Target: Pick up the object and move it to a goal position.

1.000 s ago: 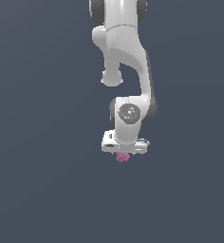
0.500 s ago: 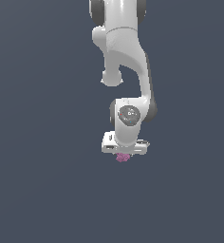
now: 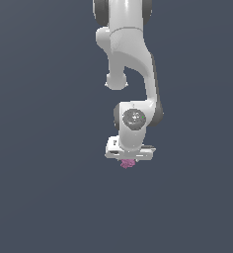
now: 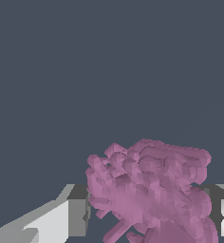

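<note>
Pink-purple and lumpy, the small bumpy clump point(image 4: 149, 192) sits between my two fingers point(image 4: 78, 216), and my white gripper point(image 3: 129, 159) is clenched on it. In the wrist view the clump fills the gap from one grey-tipped finger to the other, its knobbly surface pressing against both and bulging out past them. From the exterior view it shows as a tiny pink tuft point(image 3: 128, 163) poking out just under the flat white hand of my arm, much smaller than the hand itself. My white jointed arm point(image 3: 131, 59) comes down from the top of that view, bends at a rounded joint and ends with the gripper pointing downward. Around everything is a plain dark blue-grey backdrop point(image 3: 44, 148).
</note>
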`<action>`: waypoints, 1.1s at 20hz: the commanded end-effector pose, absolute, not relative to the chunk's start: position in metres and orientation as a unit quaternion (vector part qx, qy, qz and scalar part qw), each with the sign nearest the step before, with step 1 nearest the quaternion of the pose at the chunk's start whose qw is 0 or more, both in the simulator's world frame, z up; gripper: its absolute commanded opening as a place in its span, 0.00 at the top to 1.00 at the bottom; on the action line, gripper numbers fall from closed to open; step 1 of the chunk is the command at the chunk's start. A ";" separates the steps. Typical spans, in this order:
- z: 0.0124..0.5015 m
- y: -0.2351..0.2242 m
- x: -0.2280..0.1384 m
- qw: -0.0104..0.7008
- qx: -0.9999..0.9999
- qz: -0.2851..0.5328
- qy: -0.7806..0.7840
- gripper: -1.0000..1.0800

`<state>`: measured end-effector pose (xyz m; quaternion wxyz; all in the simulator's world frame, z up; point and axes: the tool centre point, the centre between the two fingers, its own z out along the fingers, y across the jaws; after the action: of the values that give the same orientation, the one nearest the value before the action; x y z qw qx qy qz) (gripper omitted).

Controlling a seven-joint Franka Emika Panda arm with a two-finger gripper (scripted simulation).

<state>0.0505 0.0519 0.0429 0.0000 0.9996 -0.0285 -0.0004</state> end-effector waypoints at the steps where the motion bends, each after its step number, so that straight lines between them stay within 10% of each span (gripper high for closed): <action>1: 0.048 0.051 0.049 0.000 1.000 0.000 -0.029 1.00; 22: 0.188 0.009 -0.014 0.000 1.000 0.000 -0.029 1.00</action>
<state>-0.0072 0.0131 0.1735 -0.0001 0.9996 -0.0288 -0.0001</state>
